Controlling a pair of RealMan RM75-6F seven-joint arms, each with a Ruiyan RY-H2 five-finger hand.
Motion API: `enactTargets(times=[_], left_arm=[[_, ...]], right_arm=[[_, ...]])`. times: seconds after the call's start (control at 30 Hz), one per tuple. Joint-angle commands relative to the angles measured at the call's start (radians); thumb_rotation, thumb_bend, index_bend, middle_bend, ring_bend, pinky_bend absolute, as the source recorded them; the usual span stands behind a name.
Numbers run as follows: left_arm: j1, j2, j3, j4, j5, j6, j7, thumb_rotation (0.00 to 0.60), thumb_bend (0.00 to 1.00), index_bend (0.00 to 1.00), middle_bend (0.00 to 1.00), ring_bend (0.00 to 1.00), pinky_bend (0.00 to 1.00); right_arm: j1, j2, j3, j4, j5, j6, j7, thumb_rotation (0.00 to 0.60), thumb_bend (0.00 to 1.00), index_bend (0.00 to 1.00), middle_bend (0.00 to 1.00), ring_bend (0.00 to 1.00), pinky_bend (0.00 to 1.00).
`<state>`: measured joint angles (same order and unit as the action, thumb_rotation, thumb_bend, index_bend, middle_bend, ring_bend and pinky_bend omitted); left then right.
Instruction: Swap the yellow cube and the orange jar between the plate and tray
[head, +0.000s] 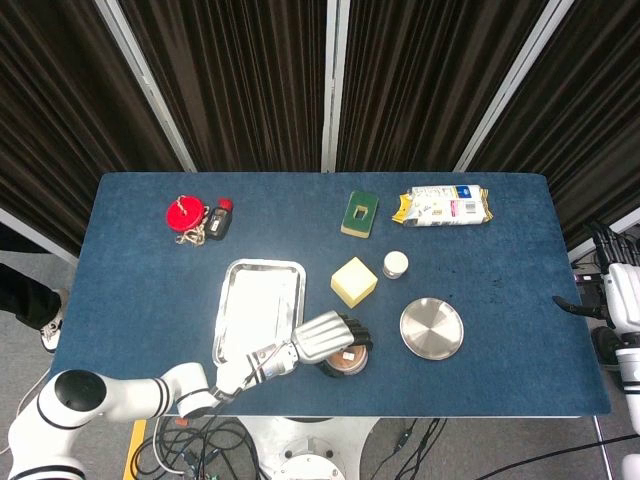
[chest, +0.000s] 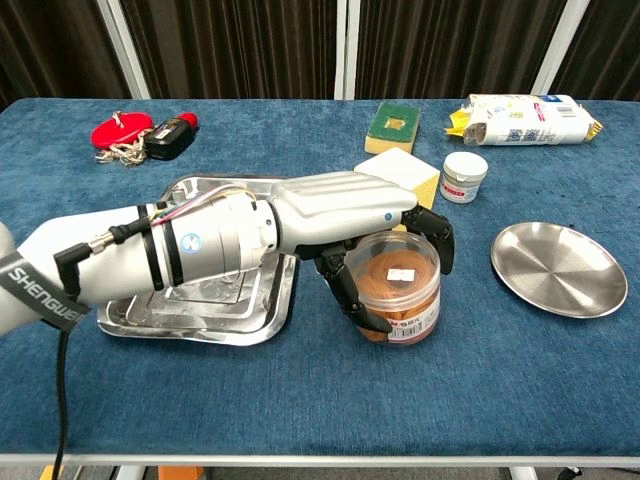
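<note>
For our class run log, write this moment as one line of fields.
left hand: holds orange jar, between tray and plate | right hand: idle, off table edge | yellow cube: on table | tray, plate: bare

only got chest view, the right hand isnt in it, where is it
Observer: Head view shows the right hand beyond the right edge of the table, holding nothing, fingers apart.
Operator: and the yellow cube, the left hand hides most of it for me
Observer: From above the cube shows whole, on the table, with a clear gap between it and the left hand, which grips the orange jar.
</note>
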<state>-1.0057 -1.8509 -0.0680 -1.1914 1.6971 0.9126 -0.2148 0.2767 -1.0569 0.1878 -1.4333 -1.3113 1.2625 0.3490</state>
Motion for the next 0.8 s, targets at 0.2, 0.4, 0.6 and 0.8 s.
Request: enactTargets(times=[0.2, 0.4, 0.6, 0.8], left_arm=[[0.002, -0.028, 0.015, 0.048, 0.012, 0.054, 0.015, 0.600, 0.16, 0.26, 0.22, 0.19, 0.45], [0.012, -0.018, 0.032, 0.038, 0.010, 0.070, 0.018, 0.600, 0.11, 0.20, 0.19, 0.14, 0.40], [0.027, 0.054, 0.034, -0.049, -0.006, 0.079, 0.058, 0.600, 0.09, 0.18, 0.18, 0.13, 0.40], [0.073, 0.226, 0.012, -0.210, -0.088, 0.070, 0.201, 0.600, 0.09, 0.18, 0.18, 0.13, 0.41]], right_arm=[[0.003, 0.005, 0.010, -0.004, 0.010, -0.014, -0.005, 0.600, 0.00, 0.00, 0.00, 0.00, 0.00], [0.004, 0.005, 0.013, -0.012, 0.008, -0.014, -0.015, 0.600, 0.00, 0.00, 0.00, 0.00, 0.00], [-0.006, -0.002, 0.007, -0.012, -0.001, -0.002, -0.022, 0.600, 0.00, 0.00, 0.00, 0.00, 0.00], [-0.008, -0.006, 0.010, -0.008, -0.004, 0.003, -0.023, 0.600, 0.00, 0.00, 0.00, 0.00, 0.00]])
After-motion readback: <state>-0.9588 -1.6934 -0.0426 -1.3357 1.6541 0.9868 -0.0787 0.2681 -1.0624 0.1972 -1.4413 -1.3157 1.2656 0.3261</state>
